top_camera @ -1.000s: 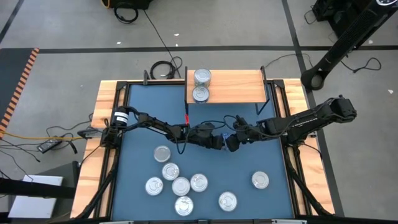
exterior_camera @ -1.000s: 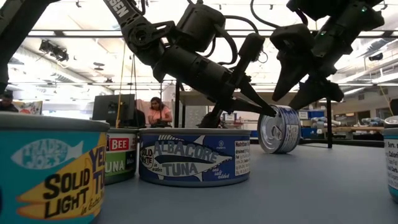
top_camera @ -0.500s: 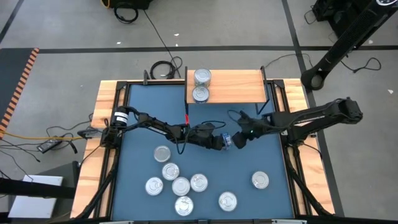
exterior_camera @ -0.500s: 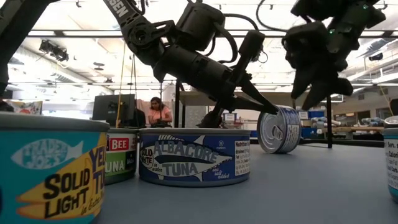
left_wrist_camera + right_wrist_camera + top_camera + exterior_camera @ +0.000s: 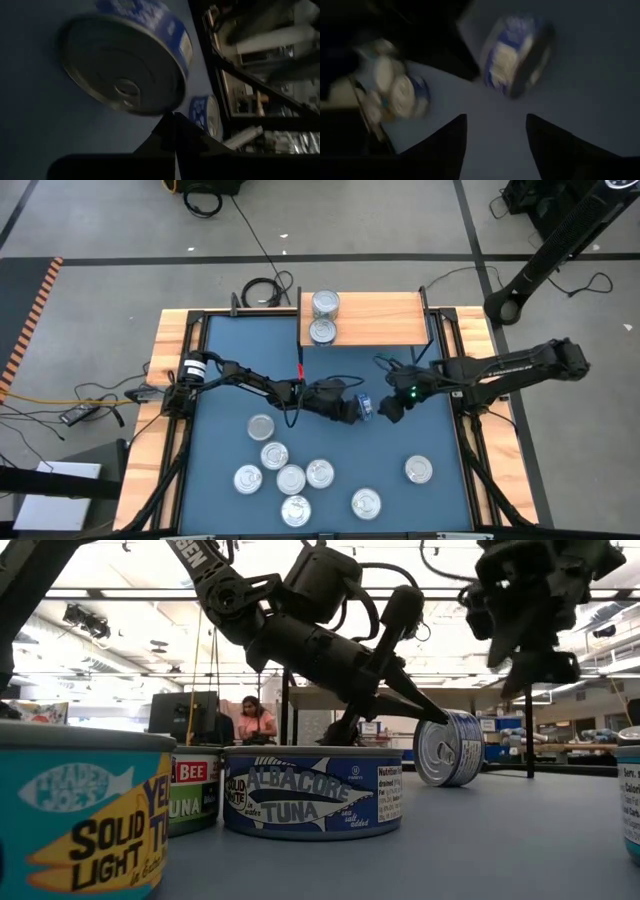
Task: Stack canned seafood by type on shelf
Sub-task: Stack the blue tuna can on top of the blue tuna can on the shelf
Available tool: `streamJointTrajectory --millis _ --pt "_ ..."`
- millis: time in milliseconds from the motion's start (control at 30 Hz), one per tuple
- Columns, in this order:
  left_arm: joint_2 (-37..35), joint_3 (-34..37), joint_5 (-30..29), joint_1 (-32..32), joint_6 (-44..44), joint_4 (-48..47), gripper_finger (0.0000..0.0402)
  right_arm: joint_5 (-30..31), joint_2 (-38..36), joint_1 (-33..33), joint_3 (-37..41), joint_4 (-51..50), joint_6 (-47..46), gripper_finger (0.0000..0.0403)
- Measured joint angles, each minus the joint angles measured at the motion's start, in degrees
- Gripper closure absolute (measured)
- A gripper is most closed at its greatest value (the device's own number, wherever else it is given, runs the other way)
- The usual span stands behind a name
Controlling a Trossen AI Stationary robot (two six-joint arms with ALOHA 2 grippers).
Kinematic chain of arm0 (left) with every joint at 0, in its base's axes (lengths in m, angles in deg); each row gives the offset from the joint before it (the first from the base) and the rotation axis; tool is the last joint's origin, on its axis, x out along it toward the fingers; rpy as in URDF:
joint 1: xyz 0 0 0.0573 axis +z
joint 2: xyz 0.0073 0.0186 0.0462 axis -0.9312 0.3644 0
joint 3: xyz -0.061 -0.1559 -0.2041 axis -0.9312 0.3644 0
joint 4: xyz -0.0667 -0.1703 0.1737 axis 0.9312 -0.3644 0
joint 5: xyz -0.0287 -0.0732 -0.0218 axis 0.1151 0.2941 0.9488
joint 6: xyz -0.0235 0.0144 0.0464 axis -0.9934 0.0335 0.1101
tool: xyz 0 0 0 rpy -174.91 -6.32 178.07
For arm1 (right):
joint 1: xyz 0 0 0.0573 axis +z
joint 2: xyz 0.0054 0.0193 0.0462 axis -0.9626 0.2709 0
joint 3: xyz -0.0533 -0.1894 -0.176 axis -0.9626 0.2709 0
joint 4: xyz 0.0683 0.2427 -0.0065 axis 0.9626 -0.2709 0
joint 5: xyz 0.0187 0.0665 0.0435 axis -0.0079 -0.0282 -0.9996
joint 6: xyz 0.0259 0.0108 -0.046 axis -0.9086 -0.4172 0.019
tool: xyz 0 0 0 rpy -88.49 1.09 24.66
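Note:
One blue-labelled tin stands on its edge at mid-table, its silver lid turned toward the left arm. My left gripper is shut, and its tips are at that tin's upper rim. My right gripper is open. It hovers just right of the tin and above it; its wrist view shows the tin beyond its fingers. The light-wood shelf stands at the far edge with two tins resting flat on it. Several tins lie flat near the near edge. My left gripper touches the standing tin with its shut fingertips at the lid-side rim, near the tin's top. The fingers slant down at it from the table's left. The tin rests upright on its edge on the table.
The flat tins are grouped left of centre near the near edge, with two more at the right. In the low view, close tins block the foreground. Wooden strips and black rails edge the blue table.
My right gripper has drawn back from the standing tin toward the table's right edge and risen, its fingers staying apart. The tin has stayed on its edge.

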Motion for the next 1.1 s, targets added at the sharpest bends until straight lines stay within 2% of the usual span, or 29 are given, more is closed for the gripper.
streamJointTrajectory --millis 100,267,400,600,767,900,1100 --pt "0.00 0.00 2.13 0.00 0.01 0.08 0.0402 3.14 2.73 0.79 -4.41 -6.13 2.49 0.0199" --pt "-1.33 0.36 4.84 0.00 0.18 -0.31 0.0402 16.94 6.61 3.99 -17.01 -21.86 7.76 0.0209" --pt "-6.45 3.10 3.49 0.38 3.03 -6.23 0.0402 22.64 8.91 6.78 -22.39 -24.87 4.97 0.0213" --pt "-18.80 11.78 1.60 0.93 3.65 -9.19 0.0401 21.20 13.71 9.02 -22.52 -23.02 0.85 0.0213" --pt "-27.31 17.96 -2.40 0.13 4.70 -9.29 0.0400 16.33 19.28 8.95 -22.52 -19.21 5.95 0.0202" --pt "-31.79 21.29 -5.18 0.11 4.93 -8.48 0.0397 15.64 22.65 8.84 -22.52 -16.93 5.88 0.0156" --pt "-33.24 22.93 -6.60 0.11 5.98 -8.16 0.0396 18.80 22.06 6.15 -22.54 -17.69 -1.79 0.0085"
